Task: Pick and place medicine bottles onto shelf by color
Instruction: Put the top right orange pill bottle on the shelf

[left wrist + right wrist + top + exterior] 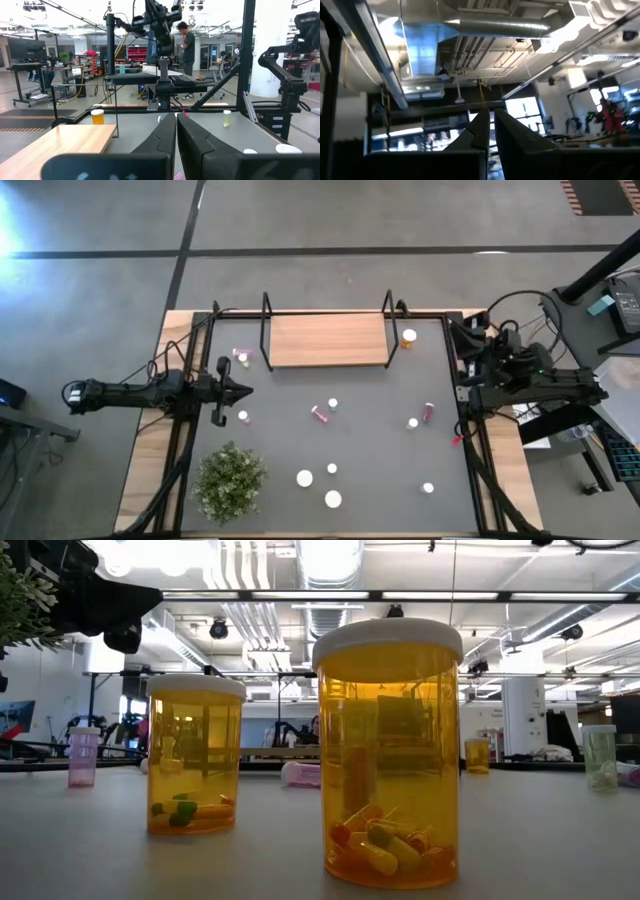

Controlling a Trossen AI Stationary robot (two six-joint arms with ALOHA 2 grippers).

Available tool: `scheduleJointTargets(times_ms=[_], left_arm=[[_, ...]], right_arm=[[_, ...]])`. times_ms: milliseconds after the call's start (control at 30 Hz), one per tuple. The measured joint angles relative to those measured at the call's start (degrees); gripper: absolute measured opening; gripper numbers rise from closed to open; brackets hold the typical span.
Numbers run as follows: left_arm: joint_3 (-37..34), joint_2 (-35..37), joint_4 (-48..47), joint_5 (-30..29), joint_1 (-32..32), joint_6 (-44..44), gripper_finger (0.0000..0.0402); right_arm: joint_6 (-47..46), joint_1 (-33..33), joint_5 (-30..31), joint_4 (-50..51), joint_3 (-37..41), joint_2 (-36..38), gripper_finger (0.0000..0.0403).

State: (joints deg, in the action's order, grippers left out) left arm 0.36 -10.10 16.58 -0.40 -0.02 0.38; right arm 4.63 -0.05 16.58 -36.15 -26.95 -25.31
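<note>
Table: one shelf, one plant.

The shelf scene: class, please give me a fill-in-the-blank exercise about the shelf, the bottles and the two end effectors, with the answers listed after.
1. The wooden shelf carries ___ bottles on its board.
2. The green plant stands nearer the ___ arm.
3. In the low view, the nearest bottle has an orange body and a ___ cap.
4. The left end effector and the right end effector both have their fingers ___.

Missing words: no; left; white; shut
</note>
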Motion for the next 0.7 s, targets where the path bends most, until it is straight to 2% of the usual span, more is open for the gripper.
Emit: scheduleJointTargets(times_ms=[167,267,367,533,600,700], left_arm=[[0.00,0.00,-0.02,0.01,-0.01,-0.01,0.0000],[0.00,0.00,-0.01,0.00,0.01,-0.01,0.0000],[0.00,0.01,0.00,0.01,0.01,-0.02,0.0000],[0.00,0.01,-0.02,0.01,0.01,-0.02,0.0000],[0.00,-0.01,0.00,0.01,0.01,-0.02,0.0000],[0.00,-0.01,-0.02,0.01,0.00,0.00,0.0000]], right_arm=[[-2.15,0.02,2.03,7.59,-5.57,-3.09,0.0018],[-8.14,0.02,9.28,14.21,-8.49,-5.60,0.0018],[-15.92,0.02,19.37,21.42,-11.35,-7.82,0.0018],[-22.50,0.00,35.03,36.65,-16.22,-11.51,0.0018],[-25.89,0.00,38.55,41.40,-17.95,-12.84,0.0018],[-27.80,0.00,40.28,45.37,-19.81,-14.54,0.0018]])
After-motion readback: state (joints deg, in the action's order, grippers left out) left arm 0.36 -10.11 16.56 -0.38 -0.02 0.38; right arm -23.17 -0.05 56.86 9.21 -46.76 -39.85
